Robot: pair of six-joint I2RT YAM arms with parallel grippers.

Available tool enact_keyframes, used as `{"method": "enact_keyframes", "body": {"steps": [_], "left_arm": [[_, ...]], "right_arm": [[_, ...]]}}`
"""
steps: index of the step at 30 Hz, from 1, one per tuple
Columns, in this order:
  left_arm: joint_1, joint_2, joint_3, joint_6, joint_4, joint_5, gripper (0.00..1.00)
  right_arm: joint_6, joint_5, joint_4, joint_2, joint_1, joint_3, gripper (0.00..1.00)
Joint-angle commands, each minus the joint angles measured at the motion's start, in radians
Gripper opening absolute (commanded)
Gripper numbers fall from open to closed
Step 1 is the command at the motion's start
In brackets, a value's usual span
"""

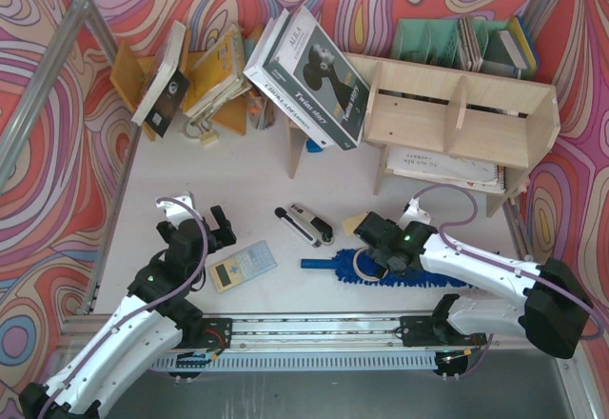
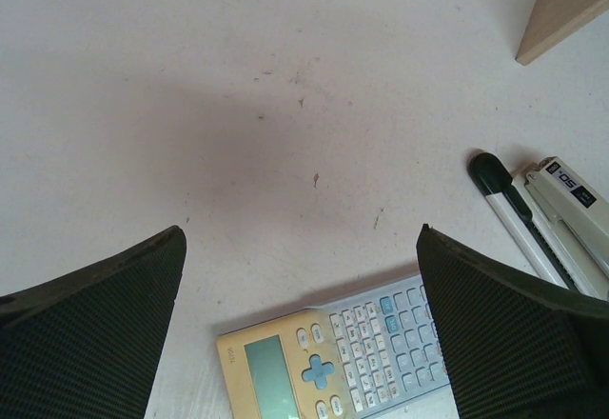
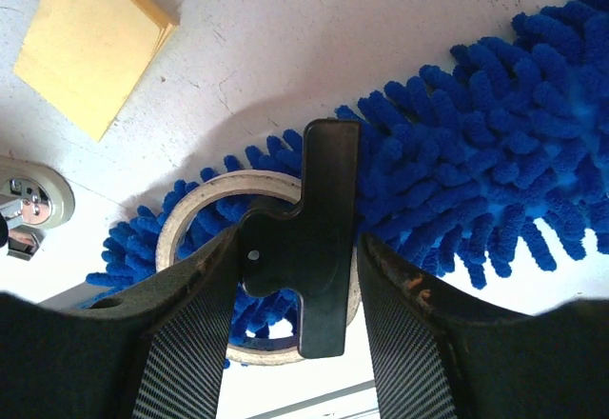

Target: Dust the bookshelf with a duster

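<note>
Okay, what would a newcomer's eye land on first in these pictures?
The swirling red, pink and purple walls on every side. Next the bright-blue fluffy duster lying at front right under the right gripper, and the pale plywood bookshelf at back right.

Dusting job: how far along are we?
Done: nothing; the bookshelf is untouched. In hand: the right gripper is down over the duster, which lies on the table, grip not confirmed. To do: lift it, then wipe the bookshelf. The left gripper hangs open by the calculator.
</note>
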Motion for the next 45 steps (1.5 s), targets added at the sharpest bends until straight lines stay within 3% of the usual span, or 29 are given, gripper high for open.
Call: {"method": "enact_keyframes", "body": {"steps": [1, 8, 26, 45], "left_arm": [[-0.002, 0.002, -0.014, 0.014, 0.024, 0.004, 0.98], [-0.001, 0.004, -0.014, 0.014, 0.023, 0.001, 0.98], [-0.001, 0.015, -0.013, 0.012, 0.028, -0.003, 0.98], [-0.001, 0.015, -0.014, 0.012, 0.028, 0.000, 0.98]], "right_arm": [[0.019, 0.034, -0.010, -0.011, -0.005, -0.019, 0.51], [0.021, 0.039, -0.020, -0.017, -0.006, -0.010, 0.45], [-0.013, 0.075, -0.055, -0.016, -0.030, 0.068, 0.43], [-0.224, 0.058, 0.110, 0.058, -0.237, 0.108, 0.43]]}}
